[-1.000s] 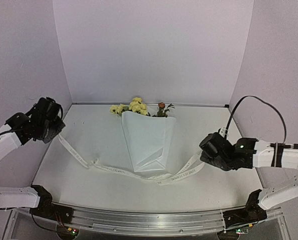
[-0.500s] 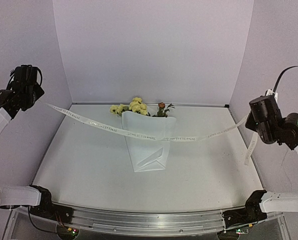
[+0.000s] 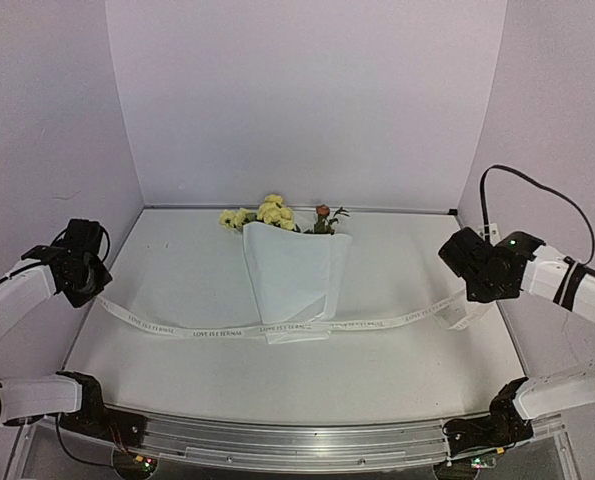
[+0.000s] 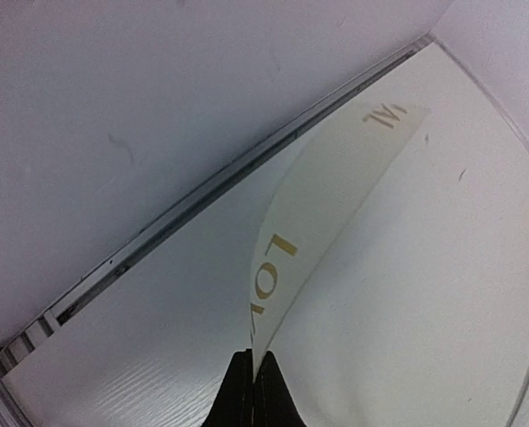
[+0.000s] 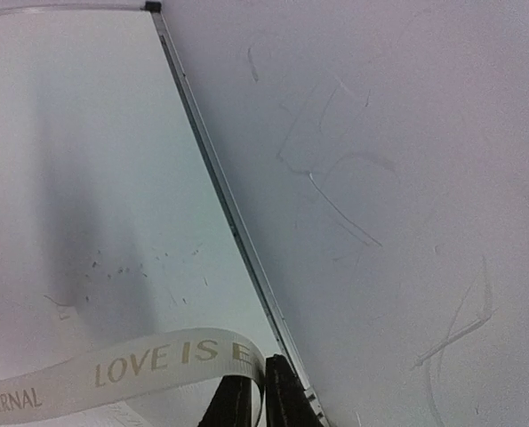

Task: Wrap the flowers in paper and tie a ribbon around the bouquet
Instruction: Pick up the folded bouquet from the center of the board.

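The bouquet stands mid-table: yellow and orange-brown flowers poke from a white paper cone. The cream ribbon with printed lettering runs left to right across the cone's lower part, sagging onto the table on both sides. My left gripper is low at the table's left edge, shut on the ribbon's left end, which rises from its fingertips. My right gripper is at the right edge. The ribbon curls into the narrow gap between its fingers, and a short tail hangs below.
Lilac walls enclose the table on three sides, close to both grippers. A metal seam runs where the table meets the right wall. A metal rail with the arm bases lines the near edge.
Both arms dropped from their raised positions. The ribbon, stretched taut across the middle of the cone half a second ago, now lies lower, across the cone's bottom and on the table.
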